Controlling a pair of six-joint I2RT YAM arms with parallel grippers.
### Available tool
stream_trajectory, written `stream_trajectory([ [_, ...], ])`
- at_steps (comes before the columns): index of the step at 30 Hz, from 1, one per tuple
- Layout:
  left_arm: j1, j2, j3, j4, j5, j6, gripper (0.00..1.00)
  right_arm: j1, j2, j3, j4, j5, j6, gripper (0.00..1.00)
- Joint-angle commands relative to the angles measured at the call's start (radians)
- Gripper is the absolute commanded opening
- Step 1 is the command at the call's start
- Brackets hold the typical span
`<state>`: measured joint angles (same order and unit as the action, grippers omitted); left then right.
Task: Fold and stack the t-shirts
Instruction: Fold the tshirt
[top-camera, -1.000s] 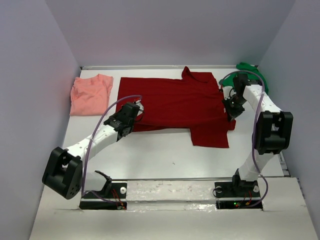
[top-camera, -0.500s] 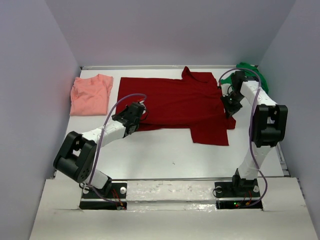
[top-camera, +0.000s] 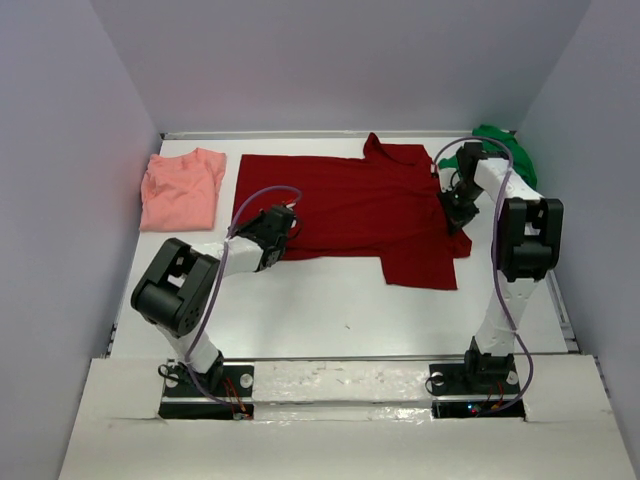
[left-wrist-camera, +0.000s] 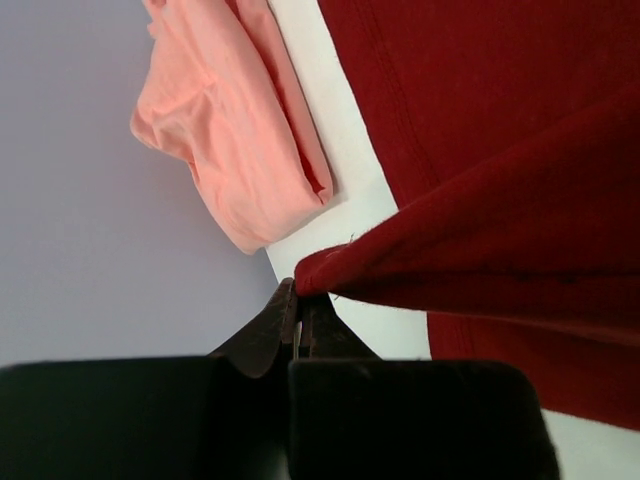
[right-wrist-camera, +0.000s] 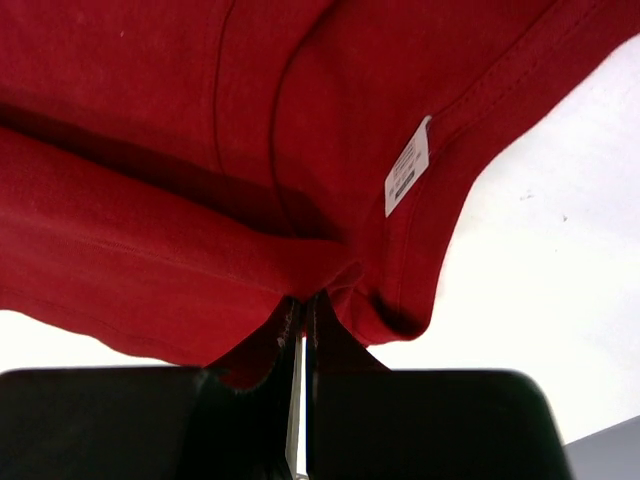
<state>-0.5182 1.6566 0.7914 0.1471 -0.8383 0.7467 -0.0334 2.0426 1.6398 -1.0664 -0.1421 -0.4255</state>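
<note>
The dark red collared shirt (top-camera: 355, 205) lies spread on the white table, with one flap hanging toward the front right. My left gripper (top-camera: 284, 226) is shut on the shirt's near-left edge (left-wrist-camera: 320, 270) and lifts a fold of it. My right gripper (top-camera: 457, 207) is shut on the shirt's right edge (right-wrist-camera: 330, 275), near a white label (right-wrist-camera: 407, 168). The salmon-pink shirt (top-camera: 182, 188) lies folded at the far left; it also shows in the left wrist view (left-wrist-camera: 235, 130). The bright green shirt (top-camera: 505, 145) lies bunched at the far right corner, partly hidden by my right arm.
Grey walls (top-camera: 60, 150) enclose the table on three sides. Bare white table (top-camera: 330, 310) lies in front of the red shirt. The arm bases stand on a rail (top-camera: 340, 385) at the near edge.
My left gripper has moved right and inward over the red shirt, carrying its left edge. My right gripper has moved slightly back and left with the right edge. The shirt's left side has kept nearly the same shape.
</note>
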Motion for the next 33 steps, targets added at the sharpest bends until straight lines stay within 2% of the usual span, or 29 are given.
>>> stream_trajectory([
  [1,0.027,0.052,-0.003,0.115,-0.036,0.036,0.00,-0.010,0.019,0.060,0.014,0.006,0.004,0.00],
  [28,0.055,0.161,0.000,0.192,-0.065,0.074,0.00,-0.010,0.113,0.115,0.052,0.065,0.014,0.00],
  [31,0.053,0.163,0.006,0.195,-0.073,0.079,0.00,-0.010,0.111,0.115,0.052,0.058,0.014,0.04],
  [32,0.055,0.160,0.009,0.197,-0.076,0.080,0.00,-0.010,0.111,0.118,0.052,0.058,0.014,0.08],
  [33,0.053,0.160,0.012,0.198,-0.079,0.080,0.00,-0.010,0.110,0.118,0.052,0.058,0.014,0.17],
])
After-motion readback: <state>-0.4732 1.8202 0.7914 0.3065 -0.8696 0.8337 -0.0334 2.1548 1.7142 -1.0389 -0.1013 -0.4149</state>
